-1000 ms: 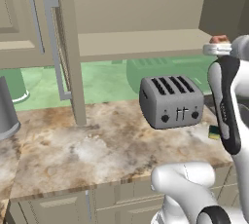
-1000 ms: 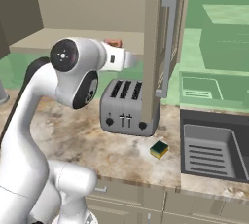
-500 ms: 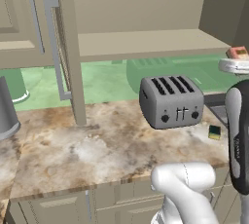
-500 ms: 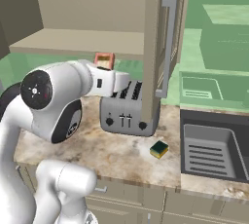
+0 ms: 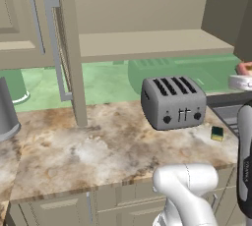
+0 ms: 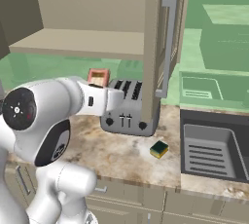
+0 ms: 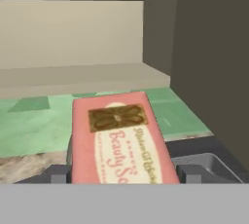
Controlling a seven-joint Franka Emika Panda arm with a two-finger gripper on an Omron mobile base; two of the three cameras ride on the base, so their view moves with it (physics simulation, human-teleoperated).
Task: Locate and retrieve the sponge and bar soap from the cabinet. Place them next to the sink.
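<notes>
Between the two dark fingertips of the gripper (image 7: 119,177), closed upon it: the bar soap (image 7: 119,140), pink, flat, rectangular, with gold emblem and "Beauty So…" lettering, held above the toaster (image 6: 125,106) on a bent white arm, below the cabinet (image 6: 73,43) shelf, sponge (image 6: 159,149) on marbled counter (image 5: 88,151) beside the sink (image 6: 214,150).

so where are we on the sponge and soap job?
Done: the sponge lies on the counter between the toaster and the sink. In hand: the gripper holds the bar soap, out of the cabinet above the counter. Left: set the soap down beside the sink.
</notes>
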